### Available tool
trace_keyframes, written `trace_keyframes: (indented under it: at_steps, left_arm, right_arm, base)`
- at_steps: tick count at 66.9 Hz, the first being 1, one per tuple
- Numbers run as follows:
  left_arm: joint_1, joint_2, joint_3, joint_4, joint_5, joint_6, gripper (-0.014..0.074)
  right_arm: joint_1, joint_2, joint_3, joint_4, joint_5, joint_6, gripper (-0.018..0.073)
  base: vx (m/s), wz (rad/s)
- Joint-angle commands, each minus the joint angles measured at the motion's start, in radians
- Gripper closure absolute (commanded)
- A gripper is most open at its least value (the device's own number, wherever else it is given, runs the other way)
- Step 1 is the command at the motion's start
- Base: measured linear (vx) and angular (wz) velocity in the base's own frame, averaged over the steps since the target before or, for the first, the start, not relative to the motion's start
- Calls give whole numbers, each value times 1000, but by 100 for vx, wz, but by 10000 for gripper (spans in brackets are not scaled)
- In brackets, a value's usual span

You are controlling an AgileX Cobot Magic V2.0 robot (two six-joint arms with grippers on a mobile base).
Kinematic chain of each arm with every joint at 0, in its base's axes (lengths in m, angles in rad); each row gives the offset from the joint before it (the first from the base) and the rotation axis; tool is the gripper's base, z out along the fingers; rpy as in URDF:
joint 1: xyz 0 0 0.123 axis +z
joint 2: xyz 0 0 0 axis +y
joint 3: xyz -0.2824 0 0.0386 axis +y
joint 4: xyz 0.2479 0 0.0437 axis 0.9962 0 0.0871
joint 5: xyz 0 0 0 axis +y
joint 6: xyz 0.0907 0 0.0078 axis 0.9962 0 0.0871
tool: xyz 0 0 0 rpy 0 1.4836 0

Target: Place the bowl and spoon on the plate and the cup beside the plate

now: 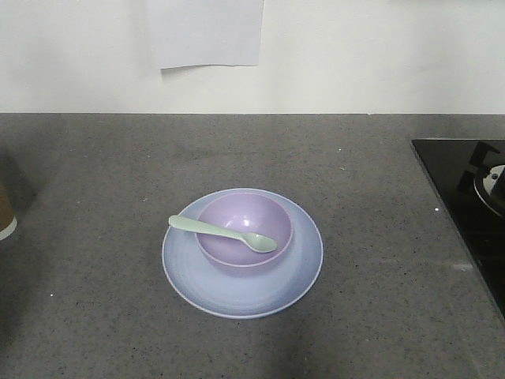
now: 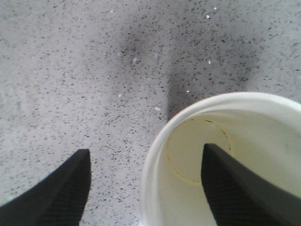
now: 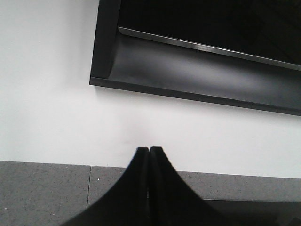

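The pale blue plate point(image 1: 237, 292) lies mid-counter with the lavender bowl point(image 1: 246, 225) on it. The mint-green spoon point(image 1: 223, 232) rests across the bowl, head inside and handle over the left rim. Only a sliver of the brown cup point(image 1: 5, 213) shows at the far left edge, apart from the plate. In the left wrist view my left gripper point(image 2: 146, 150) is open over the cup point(image 2: 244, 122). One of its fingers point(image 2: 230, 188) is inside the cup's white interior and the other is outside the wall. My right gripper point(image 3: 149, 149) is shut on nothing, raised and facing the wall.
A black cooktop point(image 1: 465, 197) is set into the grey speckled counter point(image 1: 355, 316) at the right. A sheet of paper point(image 1: 209, 35) hangs on the white wall behind. A black shelf-like fixture point(image 3: 197, 70) hangs on the wall in front of the right gripper.
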Motion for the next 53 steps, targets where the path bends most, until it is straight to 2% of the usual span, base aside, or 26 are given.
trace_keyframes:
  at_steps: [1,9,16,21,34,46,53]
  left_arm:
    - [4,-25,-27,-81,-28,59,114]
    - [5,-12,-27,-91,-27,58,134]
    - [5,-3,-27,-88,-26,58,201]
    - [5,0,-27,-86,-27,58,290]
    - [4,-4,-53,-109,-48,86,602]
    - [-25,-47,-105,-245,-52,190,605]
    - [-64,-72,-156,-299,-41,216,605]
  right_arm:
    - [-4,-18,-21,-36,-62,1,570]
    - [-4,-18,-21,-36,-62,1,570]
    - [-4,-18,-21,-36,-65,1,570]
    - [-4,-18,-21,-36,-64,1,570]
    - [-4,-18,-21,-35,-63,1,570]
    - [-4,-18,-21,-34,-63,1,570]
    - [-4,-18,-21,-34,-63,1,570]
  base:
    - [0,0]
    - [0,0]
    - [0,0]
    - [0,0]
    - [0,0]
    - [0,0]
    - [0,0]
